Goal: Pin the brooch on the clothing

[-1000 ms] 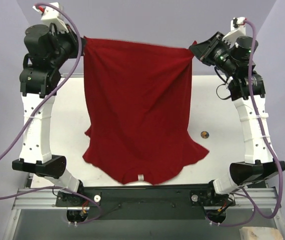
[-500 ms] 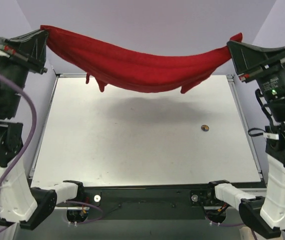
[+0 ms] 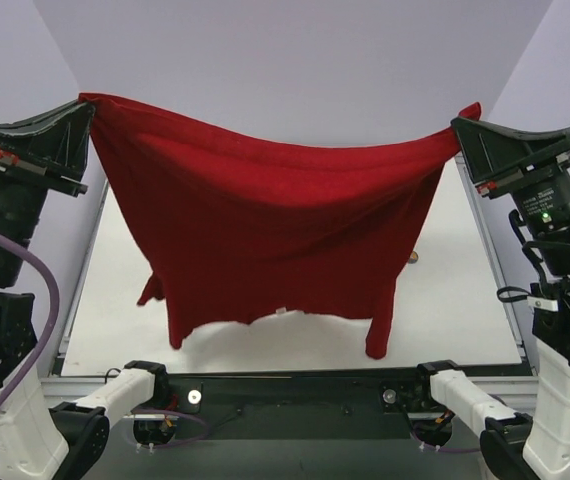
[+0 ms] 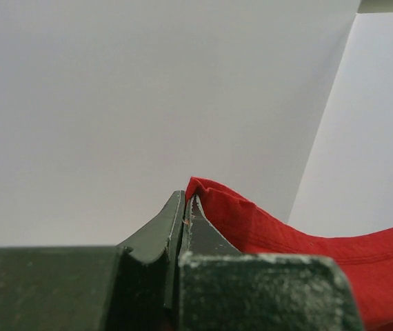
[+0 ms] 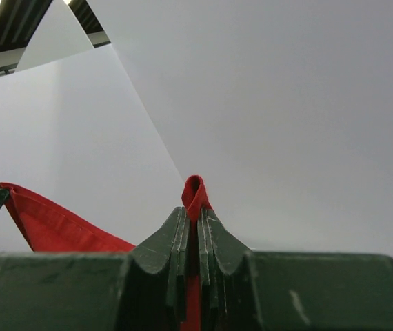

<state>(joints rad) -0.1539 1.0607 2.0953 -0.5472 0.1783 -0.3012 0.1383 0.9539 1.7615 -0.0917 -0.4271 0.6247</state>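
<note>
Left gripper (image 3: 87, 103) is seen clamped shut on one top corner of the red T-shirt (image 3: 265, 225), and right gripper (image 3: 462, 122) is pinched closed on the opposite corner, with a loop of cloth squeezed up between its dark green fingers (image 5: 170, 234). Most of the white table (image 3: 465, 300) is blocked from view by the hanging shirt; pale plain walls are seen behind. Soft matte fabric is stretched between the grippers, sagged in a curve along the top, with sleeves drooped at the lower corners and a small white label (image 3: 281, 312) at the bottom edge. The brooch (image 3: 413, 257), tiny and round, is half hidden at the shirt's right edge, flat on the table, well apart from both grippers.
</note>
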